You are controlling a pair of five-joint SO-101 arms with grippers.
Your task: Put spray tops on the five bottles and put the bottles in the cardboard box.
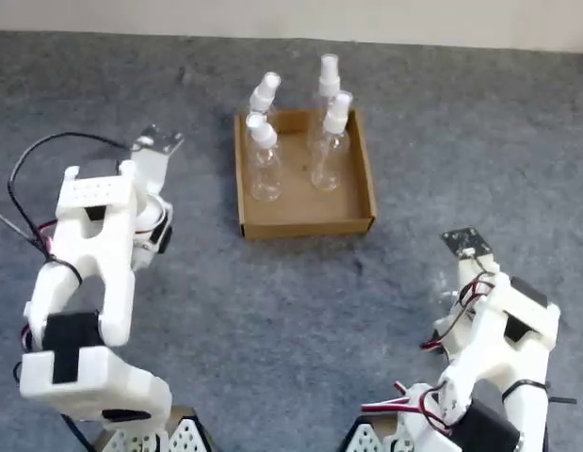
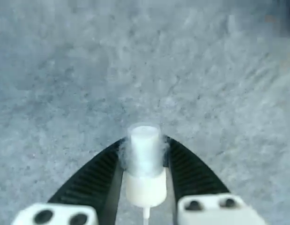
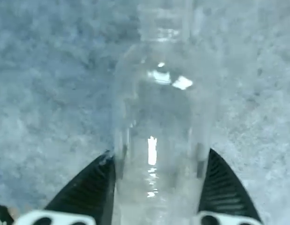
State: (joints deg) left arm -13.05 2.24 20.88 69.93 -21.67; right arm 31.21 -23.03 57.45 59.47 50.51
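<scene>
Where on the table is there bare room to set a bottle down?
Widest free patch: the table between the near wall of the cardboard box and the two arms. Also bare: right of the box. Four capped bottles crowd the box's far end; its near floor strip is free.

The cardboard box (image 1: 305, 224) is brown, low and open on top. It sits flat in the middle of the grey bench (image 1: 442, 122). Four clear bottles stand up inside it. The two front bottles (image 1: 266, 171) and the two back bottles (image 1: 327, 83) each have a white spray cap on. The loose spray top (image 2: 145, 161) is white and sits tight in the left hand (image 2: 145, 143). The bare bottle (image 3: 159, 108) is clear with an open neck. The right hand (image 3: 159, 154) is opening around it.
</scene>
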